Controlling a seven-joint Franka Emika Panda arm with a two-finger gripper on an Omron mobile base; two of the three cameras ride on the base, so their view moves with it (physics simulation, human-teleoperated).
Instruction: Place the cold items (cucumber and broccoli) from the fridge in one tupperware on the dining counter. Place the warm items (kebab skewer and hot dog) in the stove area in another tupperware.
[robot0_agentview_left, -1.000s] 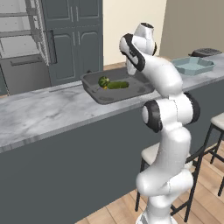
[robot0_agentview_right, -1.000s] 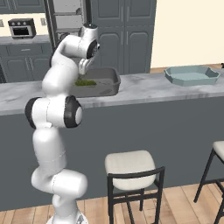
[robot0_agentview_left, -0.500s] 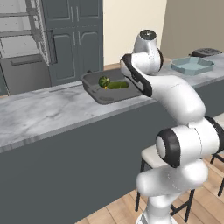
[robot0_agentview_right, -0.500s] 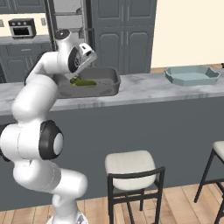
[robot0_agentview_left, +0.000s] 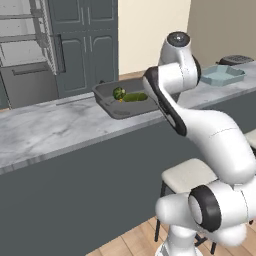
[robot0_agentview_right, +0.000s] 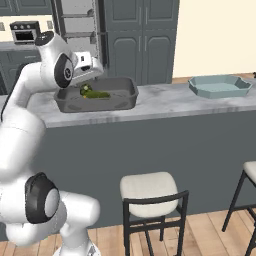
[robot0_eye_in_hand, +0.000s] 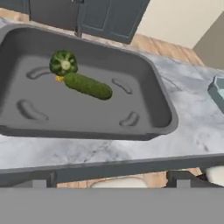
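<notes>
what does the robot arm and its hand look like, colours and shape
The arm is glossy white, built of rounded, bulbous segments joined by dark grey to black joint rings and round end caps. No cables show on it, only a few small markings. The hand is a boxy white block with a dark patch on its side; its fingertips are small and dark.

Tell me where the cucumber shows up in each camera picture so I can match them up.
Left base view: the cucumber lies upper centre, in the dark grey tupperware, right of the broccoli.
Right base view: upper left, in the same tupperware, just past the arm.
Hand view: upper left of centre, lying diagonally, one end against the broccoli.
Shared landmark: the dark grey tupperware on the marble counter.
</notes>
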